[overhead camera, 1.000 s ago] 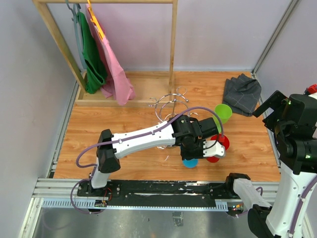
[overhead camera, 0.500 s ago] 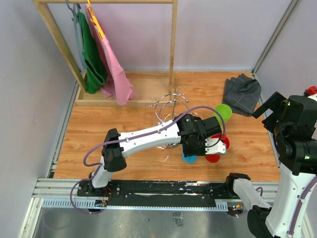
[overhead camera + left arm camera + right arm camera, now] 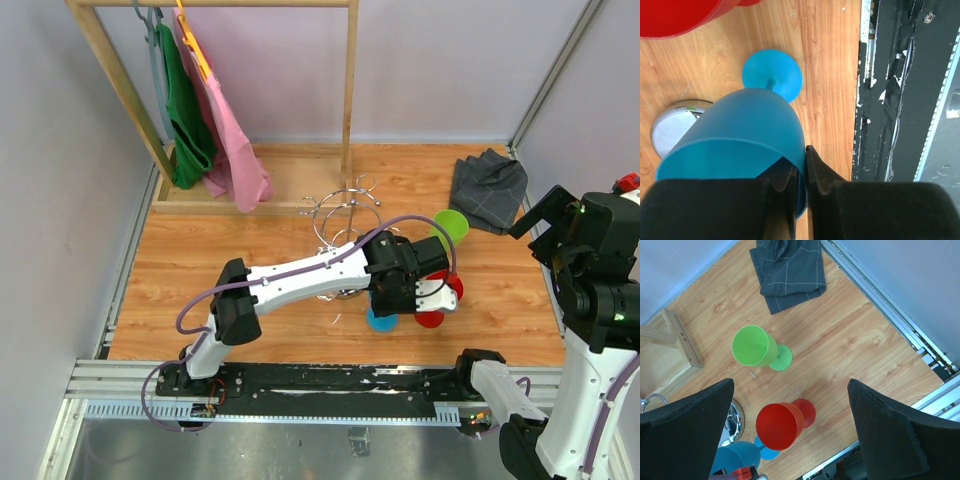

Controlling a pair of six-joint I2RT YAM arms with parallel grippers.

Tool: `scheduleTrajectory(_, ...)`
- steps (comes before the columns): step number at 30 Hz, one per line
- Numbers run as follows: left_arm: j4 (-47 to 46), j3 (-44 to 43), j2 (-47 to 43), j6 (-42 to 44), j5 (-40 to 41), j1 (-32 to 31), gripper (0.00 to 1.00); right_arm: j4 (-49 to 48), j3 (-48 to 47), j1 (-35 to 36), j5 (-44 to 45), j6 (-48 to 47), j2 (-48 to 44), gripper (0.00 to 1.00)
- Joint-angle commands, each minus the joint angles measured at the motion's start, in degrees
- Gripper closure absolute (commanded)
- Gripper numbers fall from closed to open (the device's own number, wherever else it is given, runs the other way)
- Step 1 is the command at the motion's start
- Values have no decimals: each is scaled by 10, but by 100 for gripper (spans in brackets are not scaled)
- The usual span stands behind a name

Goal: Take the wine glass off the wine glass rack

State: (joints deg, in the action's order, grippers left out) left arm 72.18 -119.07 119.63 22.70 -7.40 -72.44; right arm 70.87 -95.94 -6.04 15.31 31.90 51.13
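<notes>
While the left gripper (image 3: pixel 801 162) pinched the rim of the blue wine glass (image 3: pixel 740 125), one finger inside the bowl and one outside, the glass was off the wire rack (image 3: pixel 345 212), just beside its shiny round base (image 3: pixel 670 125) on the near right side. Its foot sat low over the wooden table (image 3: pixel 200 260); whether it touched could not be told. A red glass (image 3: pixel 780 425) stood just right of it, a green glass (image 3: pixel 752 346) farther back. The right gripper (image 3: pixel 791 385) hung high at the right, fingers spread wide, holding nothing.
</notes>
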Motion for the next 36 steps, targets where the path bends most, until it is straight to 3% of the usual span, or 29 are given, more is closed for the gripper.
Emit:
scheduleTrajectory(1, 2, -23, 4, 3, -1, 5, 83, -6, 7, -7, -2, 7, -4, 2)
scheduleTrajectory(5, 3, -19, 3, 0, 1, 5, 64, -6, 8, -7, -3, 8, -5, 2)
scheduleTrajectory(17, 16, -53, -19, 3, 21, 5, 41, -6, 7, -7, -1, 7, -7, 2)
scheduleTrajectory(29, -19, -83, -95, 8, 47, 10, 31, -2, -5, -7, -21, 1, 7, 2)
scheduleTrajectory(36, -91, -178, -126, -33, 45, 86, 29, 26, -88, -7, -78, -33, 62, 1)
